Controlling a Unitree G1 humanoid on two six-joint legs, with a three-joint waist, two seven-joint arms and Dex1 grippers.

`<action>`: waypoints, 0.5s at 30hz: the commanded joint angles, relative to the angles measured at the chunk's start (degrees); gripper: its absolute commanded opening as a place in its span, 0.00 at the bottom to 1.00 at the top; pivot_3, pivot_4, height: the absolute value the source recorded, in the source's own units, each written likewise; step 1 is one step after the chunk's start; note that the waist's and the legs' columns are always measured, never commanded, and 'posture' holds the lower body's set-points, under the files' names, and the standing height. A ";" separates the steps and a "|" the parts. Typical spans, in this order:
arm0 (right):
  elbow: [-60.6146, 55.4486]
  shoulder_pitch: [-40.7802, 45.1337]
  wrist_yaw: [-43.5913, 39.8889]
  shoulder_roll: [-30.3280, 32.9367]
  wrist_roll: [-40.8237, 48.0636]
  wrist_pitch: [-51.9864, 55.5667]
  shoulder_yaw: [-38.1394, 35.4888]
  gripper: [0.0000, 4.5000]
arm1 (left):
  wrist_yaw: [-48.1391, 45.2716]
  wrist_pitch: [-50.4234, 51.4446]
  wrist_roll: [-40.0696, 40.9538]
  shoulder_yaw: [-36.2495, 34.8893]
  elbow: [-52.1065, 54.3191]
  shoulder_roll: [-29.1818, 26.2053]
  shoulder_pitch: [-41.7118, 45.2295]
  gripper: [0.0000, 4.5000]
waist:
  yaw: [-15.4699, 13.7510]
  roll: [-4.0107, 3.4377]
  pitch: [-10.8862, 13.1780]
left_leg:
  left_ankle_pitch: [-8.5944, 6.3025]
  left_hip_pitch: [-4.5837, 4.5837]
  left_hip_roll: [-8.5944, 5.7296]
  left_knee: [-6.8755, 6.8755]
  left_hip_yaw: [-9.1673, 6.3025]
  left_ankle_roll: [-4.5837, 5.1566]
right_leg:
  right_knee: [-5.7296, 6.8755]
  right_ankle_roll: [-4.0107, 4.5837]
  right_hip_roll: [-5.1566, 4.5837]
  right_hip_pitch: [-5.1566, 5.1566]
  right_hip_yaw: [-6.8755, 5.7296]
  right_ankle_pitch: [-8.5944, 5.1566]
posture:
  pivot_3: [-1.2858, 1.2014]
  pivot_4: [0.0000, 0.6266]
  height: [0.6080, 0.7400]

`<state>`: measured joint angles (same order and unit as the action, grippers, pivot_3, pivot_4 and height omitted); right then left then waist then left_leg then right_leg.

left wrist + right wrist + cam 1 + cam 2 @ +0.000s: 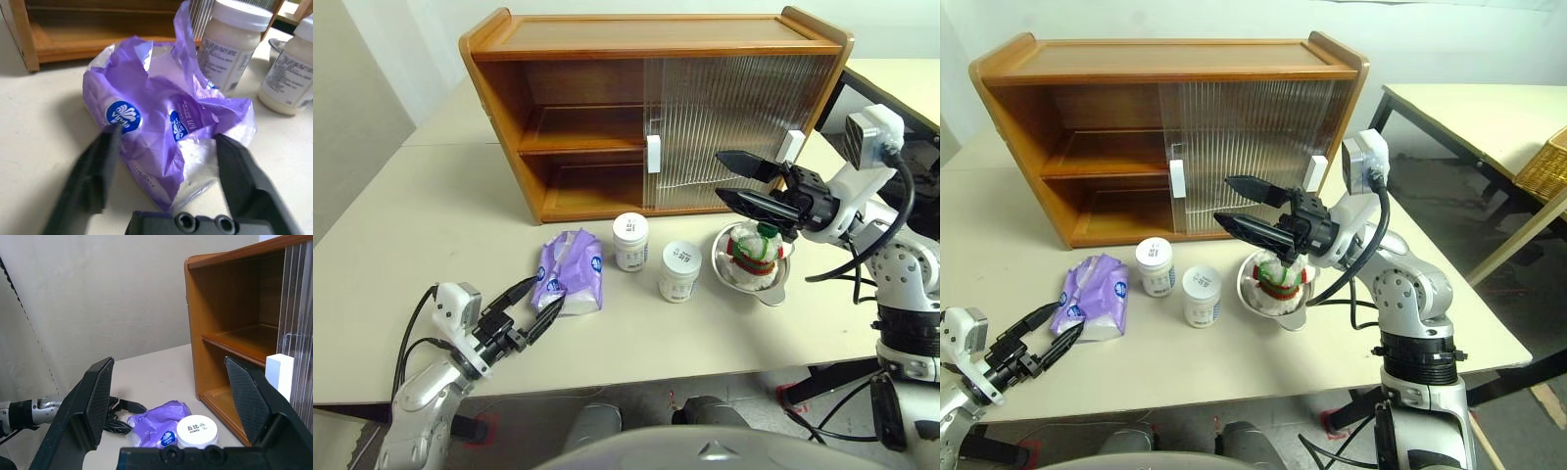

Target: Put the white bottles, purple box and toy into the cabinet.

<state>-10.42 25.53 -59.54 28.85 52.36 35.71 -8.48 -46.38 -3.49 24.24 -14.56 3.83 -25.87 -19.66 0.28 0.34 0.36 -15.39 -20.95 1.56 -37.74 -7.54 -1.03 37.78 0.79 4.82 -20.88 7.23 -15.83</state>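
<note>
Two hands (530, 305) (732, 178), fingers spread, low, raised

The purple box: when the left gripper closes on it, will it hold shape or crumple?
The purple box looks like a soft pack in crinkled film, so it will probably squash and sag. The glossy wrap may slip between the left gripper's fingers.

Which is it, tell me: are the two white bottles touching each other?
Apart. The left eye view shows a strip of bare table between the bottle nearer the cabinet and the bottle beside the metal bowl; the right eye view shows the same gap.
</note>
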 commanded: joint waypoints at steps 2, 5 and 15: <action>-0.64 -0.38 0.36 0.09 0.48 -0.08 -0.80 1.00 | 0.85 1.82 -1.08 1.11 -0.91 -0.35 0.83 0.45 | 0.18 0.00 0.00 | 0.00 0.00 0.02 0.00 0.00 0.00 | 0.00 0.03 0.04 -0.01 0.00 0.01 | 0.51 0.02 1.00; -0.80 -0.51 0.59 0.00 0.49 -0.30 -0.97 1.00 | 1.47 3.35 -0.97 1.51 0.55 -0.55 1.47 0.24 | 0.31 -0.01 0.00 | 0.00 -0.01 0.04 0.00 0.00 0.00 | 0.00 0.04 0.08 -0.01 0.00 0.01 | 0.51 0.02 1.00; -0.83 -0.69 0.99 -0.16 0.51 -0.98 -0.91 1.00 | 6.28 13.31 1.77 1.34 13.57 -1.93 2.67 0.01 | 0.46 0.02 0.00 | 0.00 -0.01 0.00 -0.03 0.05 0.00 | 0.00 0.03 0.13 0.01 0.00 0.01 | 0.51 0.01 1.00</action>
<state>-10.74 25.07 -58.74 28.71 52.94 35.27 -8.67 -41.49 6.95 24.87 -13.51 14.27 -27.23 -17.81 0.74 0.37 0.36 -15.39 -20.95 1.55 -37.77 -7.48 -1.02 37.78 0.82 4.95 -20.86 7.24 -15.82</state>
